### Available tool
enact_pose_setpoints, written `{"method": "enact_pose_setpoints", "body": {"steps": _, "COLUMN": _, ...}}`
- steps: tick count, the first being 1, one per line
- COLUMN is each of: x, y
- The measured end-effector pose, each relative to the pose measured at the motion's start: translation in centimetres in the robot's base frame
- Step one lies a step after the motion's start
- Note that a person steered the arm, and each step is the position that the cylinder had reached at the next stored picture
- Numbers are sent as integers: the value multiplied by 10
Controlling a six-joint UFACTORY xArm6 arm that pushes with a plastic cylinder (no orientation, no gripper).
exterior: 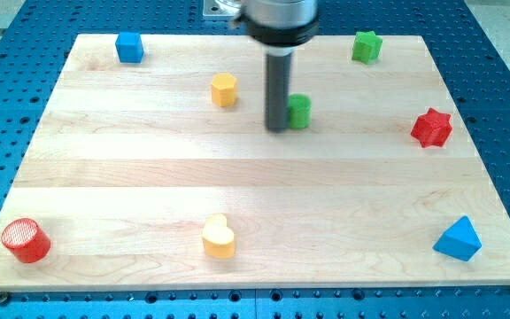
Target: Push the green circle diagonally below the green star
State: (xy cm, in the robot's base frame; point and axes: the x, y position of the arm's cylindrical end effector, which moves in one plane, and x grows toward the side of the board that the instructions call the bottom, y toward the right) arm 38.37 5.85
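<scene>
One relation matters: my tip (277, 129) touches green circle (299, 112) on its left; green star (367, 46) lies up-right. No hand fitted, so no jaw state to tell.

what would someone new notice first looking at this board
The dark rod comes down from the view's top centre, and my tip sits right against the left side of the green circle. The green star lies up and to the right, near the top edge. Around the wooden board, a red cylinder marks the bottom left corner and a blue triangle the bottom right.
</scene>
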Motion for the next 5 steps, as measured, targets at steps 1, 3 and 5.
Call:
{"method": "enact_pose_setpoints", "body": {"steps": 1, "x": -23, "y": 73}}
{"method": "enact_pose_setpoints", "body": {"steps": 3, "x": -81, "y": 129}}
{"method": "enact_pose_setpoints", "body": {"steps": 5, "x": -68, "y": 148}}
